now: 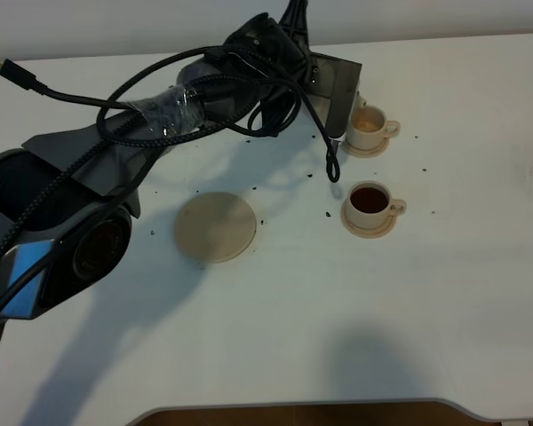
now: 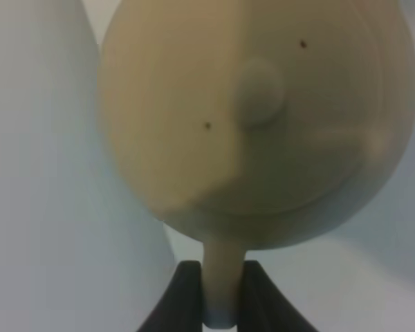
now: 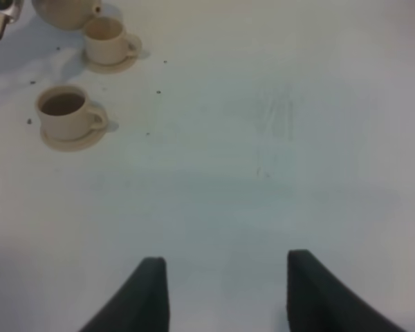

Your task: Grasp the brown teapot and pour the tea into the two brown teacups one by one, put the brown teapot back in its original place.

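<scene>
The brown teapot (image 2: 256, 117) is in the left gripper (image 2: 225, 297): the two dark fingers (image 2: 183, 297) are pinched on its loop handle (image 2: 225, 277), and the round body swells out just beyond the fingertips, the lid knob (image 2: 259, 90) facing the wrist. From above the pot is almost wholly hidden under the left arm (image 1: 204, 98) and its cables. In the right wrist view its spout sits close beside the far teacup (image 1: 369, 129).

That cup looks pale inside; I cannot tell whether it holds tea. The near teacup (image 1: 370, 202) next to it is full of dark tea. Each stands on its own small saucer (image 1: 367, 231).

The big round saucer (image 1: 215, 226) lies bare, well apart from the left jaws and the cups. Dark specks (image 1: 329, 213) dot the white table (image 1: 426, 311) around them.

The right gripper (image 3: 225, 290) hangs over bare table, jaws apart with nothing between them, both cups well ahead of it.
</scene>
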Motion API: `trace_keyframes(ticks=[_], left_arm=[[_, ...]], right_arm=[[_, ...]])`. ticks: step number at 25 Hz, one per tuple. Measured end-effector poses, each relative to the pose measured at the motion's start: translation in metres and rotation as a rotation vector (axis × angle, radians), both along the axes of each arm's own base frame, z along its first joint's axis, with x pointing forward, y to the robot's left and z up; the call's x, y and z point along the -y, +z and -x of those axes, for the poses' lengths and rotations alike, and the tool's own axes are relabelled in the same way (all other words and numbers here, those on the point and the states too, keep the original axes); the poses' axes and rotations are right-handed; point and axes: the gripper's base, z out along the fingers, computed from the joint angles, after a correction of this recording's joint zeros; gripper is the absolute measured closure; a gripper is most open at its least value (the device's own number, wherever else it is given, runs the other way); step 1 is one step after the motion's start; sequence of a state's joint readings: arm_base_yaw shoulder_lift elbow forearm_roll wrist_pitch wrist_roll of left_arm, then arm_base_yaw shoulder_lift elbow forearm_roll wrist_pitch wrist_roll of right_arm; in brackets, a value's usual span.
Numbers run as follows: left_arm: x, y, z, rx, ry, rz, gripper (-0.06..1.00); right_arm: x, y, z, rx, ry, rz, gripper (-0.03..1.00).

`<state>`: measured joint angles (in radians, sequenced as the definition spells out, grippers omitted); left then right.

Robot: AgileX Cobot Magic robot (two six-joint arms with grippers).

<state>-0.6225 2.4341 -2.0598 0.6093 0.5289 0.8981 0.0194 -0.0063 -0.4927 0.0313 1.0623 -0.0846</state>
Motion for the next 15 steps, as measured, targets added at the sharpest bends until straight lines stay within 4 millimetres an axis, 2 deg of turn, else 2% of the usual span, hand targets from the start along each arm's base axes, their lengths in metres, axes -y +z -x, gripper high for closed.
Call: trace_keyframes(ticks=[9, 15], left_arm=[[0.0000, 0.0031, -0.0019, 0.054, -0.032, -0.059, 0.83], [0.0075, 0.0051, 0.0005, 0.088, -0.097, -0.097, 0.83]], right_arm=[[0.0000, 0.0000, 0.0000, 0.000, 0.000, 0.000, 0.55], [0.0000, 0.0000, 0.0000, 0.000, 0.000, 0.000, 0.55]])
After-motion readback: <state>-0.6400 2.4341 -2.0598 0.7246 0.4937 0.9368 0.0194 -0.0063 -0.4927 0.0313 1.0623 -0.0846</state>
